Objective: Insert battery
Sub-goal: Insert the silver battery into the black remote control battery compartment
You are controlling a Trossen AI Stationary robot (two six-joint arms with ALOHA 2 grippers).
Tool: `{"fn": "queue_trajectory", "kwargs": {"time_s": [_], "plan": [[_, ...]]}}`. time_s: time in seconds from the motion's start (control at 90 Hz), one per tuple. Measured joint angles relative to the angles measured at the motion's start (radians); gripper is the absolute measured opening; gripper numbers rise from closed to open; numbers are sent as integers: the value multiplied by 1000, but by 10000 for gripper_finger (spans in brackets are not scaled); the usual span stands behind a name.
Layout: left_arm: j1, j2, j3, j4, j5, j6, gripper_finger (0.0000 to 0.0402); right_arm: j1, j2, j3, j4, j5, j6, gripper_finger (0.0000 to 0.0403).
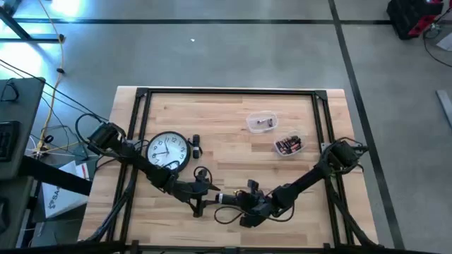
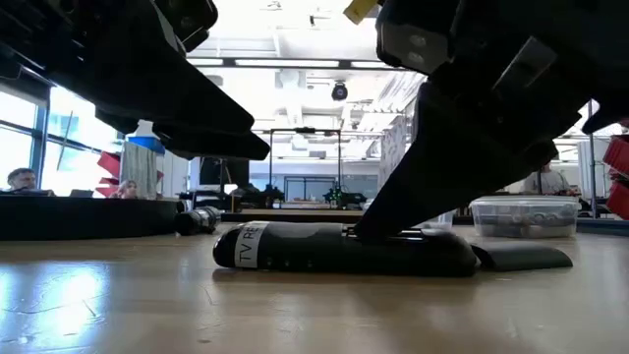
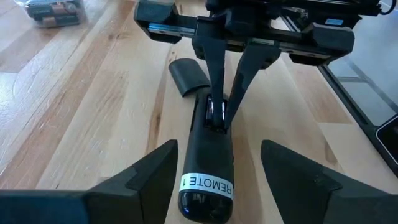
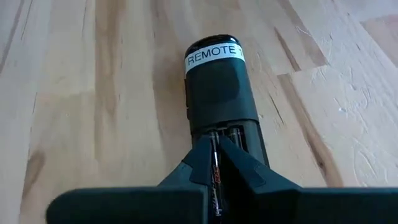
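The black plastic remote with the white "REMOTE" label (image 3: 207, 158) lies lower centre of the high view. The right gripper (image 3: 222, 118) pinches a small slick metal battery (image 4: 214, 167) into its open bay. The left gripper (image 3: 217, 186) is spread around the remote's label end. Light, rigid stuff; hold the battery mid-body.

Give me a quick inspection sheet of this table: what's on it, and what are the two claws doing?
Surface: wooden table, black-framed.
Job's things: black remote lying flat, battery bay open; its cover lies loose beside it.
Clutter: wall clock; two clear tubs of batteries.
Grippers: right gripper pinches a battery in the bay; left gripper open, straddling the remote's labelled end.
Cables: wires off the table's left edge.
Surroundings: people seated in the room.
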State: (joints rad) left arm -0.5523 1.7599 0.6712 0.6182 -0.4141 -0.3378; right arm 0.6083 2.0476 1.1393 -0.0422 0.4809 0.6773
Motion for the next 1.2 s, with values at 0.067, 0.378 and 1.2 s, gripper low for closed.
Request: {"fn": "queue_trajectory", "kwargs": {"time_s": [0.067,0.378,1.2], "plan": [[0,0,0,0,0,0,211,0,0,0,2,0,-7,0],[0,0,0,0,0,0,211,0,0,0,1,-2,-4,0],[0,0,0,0,0,0,211,-7,0,0,1,0,48,0]]}}
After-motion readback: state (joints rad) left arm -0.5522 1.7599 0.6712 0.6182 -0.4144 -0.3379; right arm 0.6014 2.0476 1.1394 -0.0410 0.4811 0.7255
